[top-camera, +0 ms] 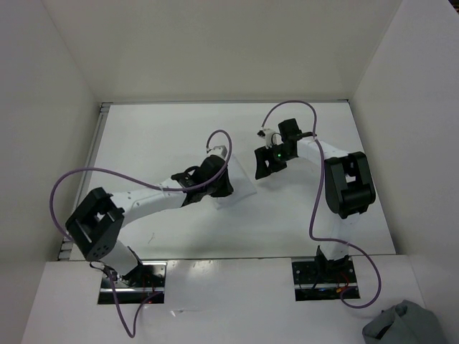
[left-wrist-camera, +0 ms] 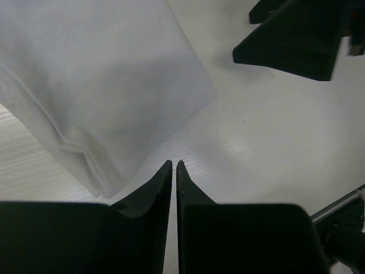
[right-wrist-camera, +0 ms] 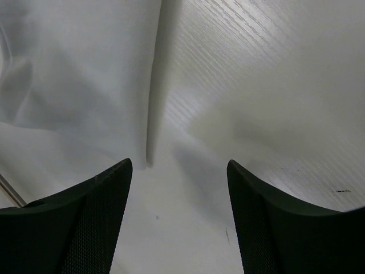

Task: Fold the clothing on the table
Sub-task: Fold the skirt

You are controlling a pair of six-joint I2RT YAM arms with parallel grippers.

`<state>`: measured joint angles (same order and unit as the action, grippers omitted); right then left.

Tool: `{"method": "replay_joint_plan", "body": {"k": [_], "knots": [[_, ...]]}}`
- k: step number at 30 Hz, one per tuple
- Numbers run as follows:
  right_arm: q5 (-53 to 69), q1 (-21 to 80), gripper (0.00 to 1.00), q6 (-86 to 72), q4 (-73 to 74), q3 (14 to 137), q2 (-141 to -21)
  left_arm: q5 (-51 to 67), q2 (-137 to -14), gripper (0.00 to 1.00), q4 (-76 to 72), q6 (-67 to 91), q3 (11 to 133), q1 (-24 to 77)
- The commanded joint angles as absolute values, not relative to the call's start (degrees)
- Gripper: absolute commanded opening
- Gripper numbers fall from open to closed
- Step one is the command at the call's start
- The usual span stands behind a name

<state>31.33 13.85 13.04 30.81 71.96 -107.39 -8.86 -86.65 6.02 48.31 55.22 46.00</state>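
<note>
Just off the clothing's folded corner, your left tool [left-wrist-camera: 174, 164] is pinched to a thin slit with nothing between the fingers. Its tips are over bare table [top-camera: 179, 136], not on fabric; I can't tell if they touch down.

The clothing [top-camera: 240, 188] lies flat on the table as a small layered rectangle between your two tools. Its stacked edges show in the left wrist view.

On the clothing's other side your right tool [right-wrist-camera: 179, 168] stands wide and empty. One finger is close to a long straight edge of the fabric, the other over bare table.

Step, my read: the folds look done or nearly done, so this is the let-go or tidy stage. Neither tool has cloth.

Next move:
- **If you call it finished:** lift both tools up and away from the clothing without snagging the top layer.
- **If you want one more fold:**
  - Open the left tool first, then come in low at the corner beside it and take all the layers.
  - The right tool is wide enough to pinch the edge on its side.

The fabric is thin and will likely slide, so go slow.
</note>
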Motion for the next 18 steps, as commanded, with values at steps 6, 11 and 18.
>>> {"method": "replay_joint_plan", "body": {"k": [6, 11, 18], "knots": [[32.6, 13.6, 0.71, 15.1, 30.5, 72.6, -103.9, -11.1, -95.4, 0.06, 5.3, 52.6, 59.2, 46.0], [32.6, 13.6, 0.71, 15.1, 30.5, 72.6, -103.9, -17.0, -94.8, 0.06, 8.8, 56.4, 58.5, 46.0], [32.6, 13.6, 0.71, 15.1, 31.0, 72.6, -104.5, -19.0, -96.9, 0.06, 12.8, 60.2, 58.0, 46.0]]}}
